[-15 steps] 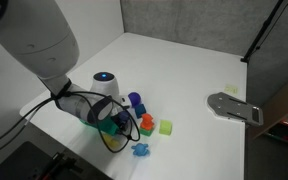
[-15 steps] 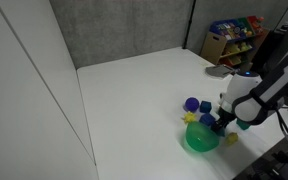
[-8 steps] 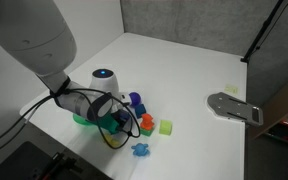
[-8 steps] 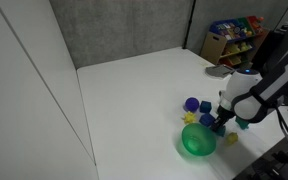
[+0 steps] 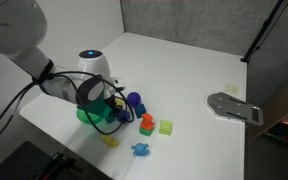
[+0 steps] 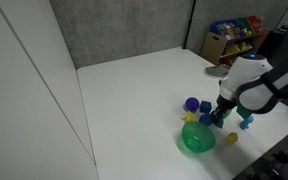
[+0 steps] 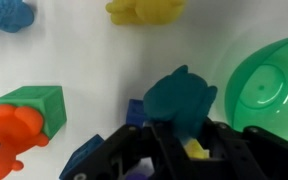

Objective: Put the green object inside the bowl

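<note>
Grips the green object in the gripper, jaws pressed onto it, just beside the bowl, near the worktop edge closest to the robot base. Shows a lime cube beside an orange toy opposite the bowl.
</note>
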{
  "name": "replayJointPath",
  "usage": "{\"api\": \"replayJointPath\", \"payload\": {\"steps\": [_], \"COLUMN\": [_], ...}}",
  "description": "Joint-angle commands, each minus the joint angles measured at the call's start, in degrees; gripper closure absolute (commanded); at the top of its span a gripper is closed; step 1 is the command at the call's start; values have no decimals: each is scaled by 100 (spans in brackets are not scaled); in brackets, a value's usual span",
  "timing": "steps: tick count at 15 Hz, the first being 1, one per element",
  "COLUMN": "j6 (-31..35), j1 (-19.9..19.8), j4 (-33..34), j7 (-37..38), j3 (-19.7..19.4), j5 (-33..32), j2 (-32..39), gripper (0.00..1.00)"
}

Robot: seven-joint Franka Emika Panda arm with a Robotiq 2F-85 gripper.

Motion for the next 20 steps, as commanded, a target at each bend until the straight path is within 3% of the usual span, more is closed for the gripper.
{"api": "replayJointPath", "payload": {"steps": [1, 8, 13, 20], "j6": [-369, -755, -746, -407], "j1": [272, 563, 851, 1357], "j4": [-352, -542, -489, -113], "j7": [300, 476, 638, 1231], "j3": [-107, 284, 506, 270], "j5": [68, 281, 393, -11], "j2": [-890, -1594, -1364, -605], "gripper": [93, 92, 92, 92]}}
